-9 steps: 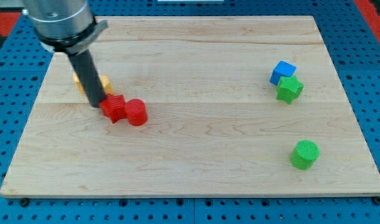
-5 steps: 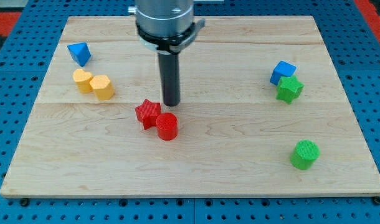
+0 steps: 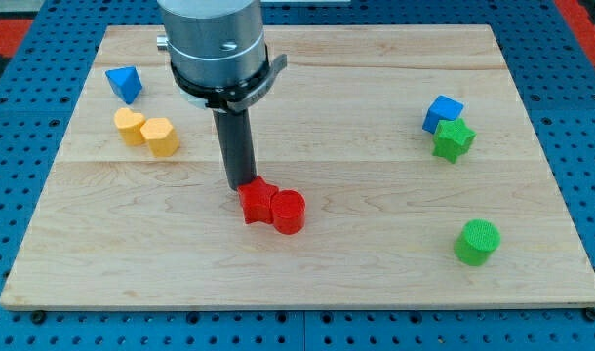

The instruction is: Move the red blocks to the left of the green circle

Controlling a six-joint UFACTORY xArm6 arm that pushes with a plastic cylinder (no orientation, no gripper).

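A red star block (image 3: 257,203) and a red cylinder (image 3: 289,212) lie touching near the board's middle, the cylinder on the star's right. My tip (image 3: 242,185) sits at the star's upper left edge, touching it. The green circle, a green cylinder (image 3: 476,242), stands far off at the view's lower right.
A blue cube (image 3: 442,112) and a green star (image 3: 453,139) sit together at the right. A blue pyramid-like block (image 3: 124,83) and two yellow blocks (image 3: 130,126) (image 3: 161,136) are at the upper left. The wooden board (image 3: 307,283) lies on a blue pegboard.
The two red blocks have shifted to the right and slightly down. My tip went from the left of them, over to their upper right, and is now back at the star's upper left.
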